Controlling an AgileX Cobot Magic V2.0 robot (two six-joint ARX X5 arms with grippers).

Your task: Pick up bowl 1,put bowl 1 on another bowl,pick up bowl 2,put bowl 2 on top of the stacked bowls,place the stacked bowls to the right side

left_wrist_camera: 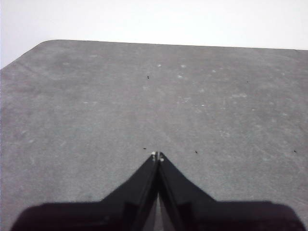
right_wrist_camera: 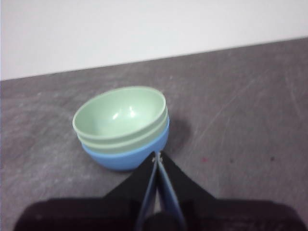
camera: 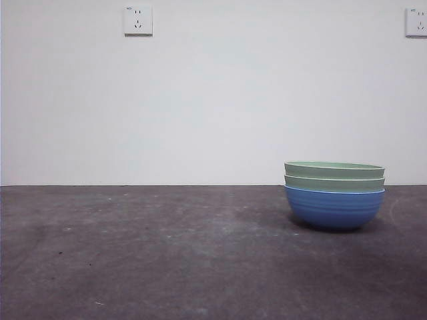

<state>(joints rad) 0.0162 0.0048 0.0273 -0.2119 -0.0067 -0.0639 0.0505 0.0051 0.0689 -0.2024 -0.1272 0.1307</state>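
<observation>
The stacked bowls (camera: 334, 195) stand on the right side of the table: a blue ribbed bowl (camera: 333, 209) at the bottom with two pale green bowls (camera: 334, 170) nested in it, their rims showing one above the other. In the right wrist view the stacked bowls (right_wrist_camera: 122, 126) sit just beyond my right gripper (right_wrist_camera: 157, 155), which is shut and holds nothing. My left gripper (left_wrist_camera: 157, 155) is shut over bare table, with no bowl in its view. Neither arm shows in the front view.
The dark grey table (camera: 147, 253) runs back to a white wall with two sockets (camera: 138, 21). In the left wrist view the table's far edge and a rounded corner (left_wrist_camera: 43, 44) show.
</observation>
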